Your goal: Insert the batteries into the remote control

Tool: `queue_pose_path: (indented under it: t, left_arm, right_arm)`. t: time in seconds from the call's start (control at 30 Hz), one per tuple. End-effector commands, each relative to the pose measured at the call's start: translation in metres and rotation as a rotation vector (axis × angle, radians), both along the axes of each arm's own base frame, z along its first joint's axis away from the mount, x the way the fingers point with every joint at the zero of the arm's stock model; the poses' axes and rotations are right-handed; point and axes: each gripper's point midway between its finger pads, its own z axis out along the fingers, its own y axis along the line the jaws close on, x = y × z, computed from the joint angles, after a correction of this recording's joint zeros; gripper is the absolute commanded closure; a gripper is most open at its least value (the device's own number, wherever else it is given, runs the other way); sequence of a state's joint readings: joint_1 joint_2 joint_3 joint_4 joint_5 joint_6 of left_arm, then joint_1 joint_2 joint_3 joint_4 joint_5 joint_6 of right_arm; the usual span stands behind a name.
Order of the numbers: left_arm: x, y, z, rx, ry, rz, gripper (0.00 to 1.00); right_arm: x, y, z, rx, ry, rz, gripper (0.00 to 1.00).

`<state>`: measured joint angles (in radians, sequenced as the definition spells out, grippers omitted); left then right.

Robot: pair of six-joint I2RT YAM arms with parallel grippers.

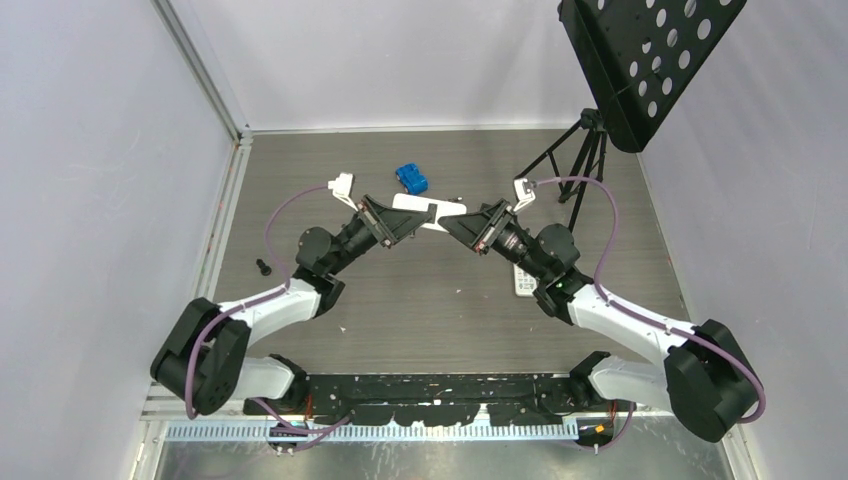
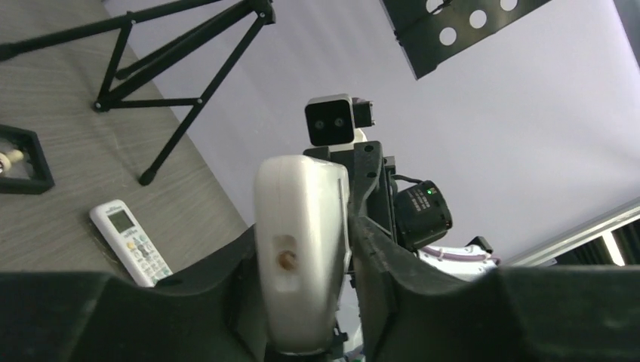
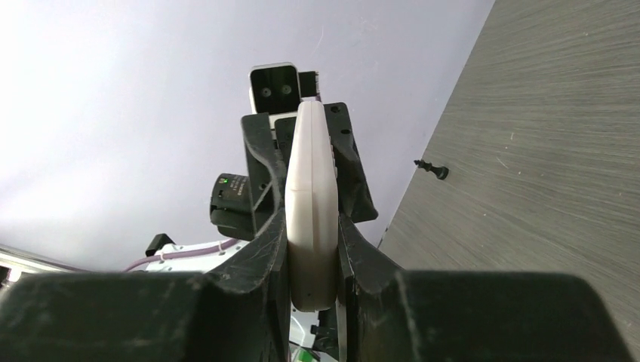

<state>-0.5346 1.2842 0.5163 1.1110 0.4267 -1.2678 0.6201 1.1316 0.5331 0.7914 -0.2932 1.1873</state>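
The white remote control (image 1: 428, 212) is held level above the table, between my two grippers. My left gripper (image 1: 405, 221) is closing on its left end. My right gripper (image 1: 462, 223) is shut on its right end. In the left wrist view the remote (image 2: 302, 226) stands between my left gripper's (image 2: 306, 302) black fingers, and its end face shows a small recess with a brownish spot. In the right wrist view the remote (image 3: 311, 188) is seen edge-on, clamped in my right gripper (image 3: 313, 264). I cannot make out any batteries.
A blue toy car (image 1: 411, 179) lies on the table behind the remote. A second remote with buttons (image 1: 525, 280) lies under my right arm. A small black chess piece lies at the left. A black tripod (image 1: 575, 165) with a perforated panel stands back right.
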Motion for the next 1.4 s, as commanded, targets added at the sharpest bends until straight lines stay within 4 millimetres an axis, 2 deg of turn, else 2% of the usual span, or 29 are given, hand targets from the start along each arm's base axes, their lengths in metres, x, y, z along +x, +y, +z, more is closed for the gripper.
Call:
queue_pose_path:
  t: [0.0,0.03,0.13,0.17,0.2,0.23,0.3,0.37,0.43,0.57,0.7,1.0,1.1,1.23,1.37]
  left_arm:
    - [-0.005,0.001,0.031,-0.109,-0.083,-0.027,0.67]
    - [-0.005,0.000,0.031,-0.112,-0.081,-0.034,0.72]
    - [-0.005,-0.001,0.029,-0.114,-0.084,-0.045,0.99]
    - [-0.004,-0.001,0.028,-0.111,-0.084,-0.046,1.00]
    - [-0.004,0.000,0.027,-0.105,-0.084,-0.048,1.00]
    - [-0.003,0.000,0.026,-0.096,-0.081,-0.050,1.00]
    - [-0.001,0.002,0.021,-0.073,-0.065,-0.061,1.00]
    - [0.002,0.005,0.016,-0.054,-0.040,-0.077,1.00]
    - [0.005,0.011,0.013,-0.052,-0.026,-0.088,1.00]
    - [0.004,0.017,0.009,-0.043,0.002,-0.129,1.00]
    - [0.001,0.017,0.006,-0.028,0.017,-0.158,1.00]
    - [-0.001,0.015,0.003,0.023,0.039,-0.177,1.00]
    - [0.000,0.017,0.005,0.039,0.037,-0.167,1.00]
    - [0.008,0.027,0.000,0.064,0.085,-0.119,1.00]
    - [0.016,0.036,-0.007,0.061,0.159,-0.083,1.00]
  right_arm:
    - [-0.004,-0.003,0.029,0.116,-0.054,-0.004,0.97]
    - [-0.003,-0.003,0.027,0.111,-0.051,-0.007,0.97]
    - [-0.002,0.000,0.021,0.074,-0.045,-0.004,0.94]
    - [-0.001,0.001,0.017,0.049,-0.034,-0.003,0.89]
    - [0.000,0.001,0.011,0.017,-0.020,-0.003,0.79]
    - [0.000,0.000,0.006,-0.007,-0.011,-0.013,0.58]
    - [0.002,-0.005,0.003,-0.017,-0.008,-0.041,0.37]
    - [0.001,-0.009,0.009,0.001,-0.029,-0.049,0.28]
    - [0.003,-0.011,0.012,-0.002,-0.032,-0.059,0.26]
    - [0.008,-0.013,0.010,-0.025,-0.023,-0.075,0.28]
    - [0.010,-0.005,0.006,-0.067,-0.025,-0.037,0.37]
    - [0.013,0.009,-0.001,-0.149,-0.068,0.025,0.45]
    - [0.013,0.010,-0.007,-0.181,-0.067,0.030,0.57]
    - [0.009,0.006,-0.015,-0.204,-0.089,0.030,0.81]
    - [0.002,0.004,-0.015,-0.173,-0.123,0.042,0.85]
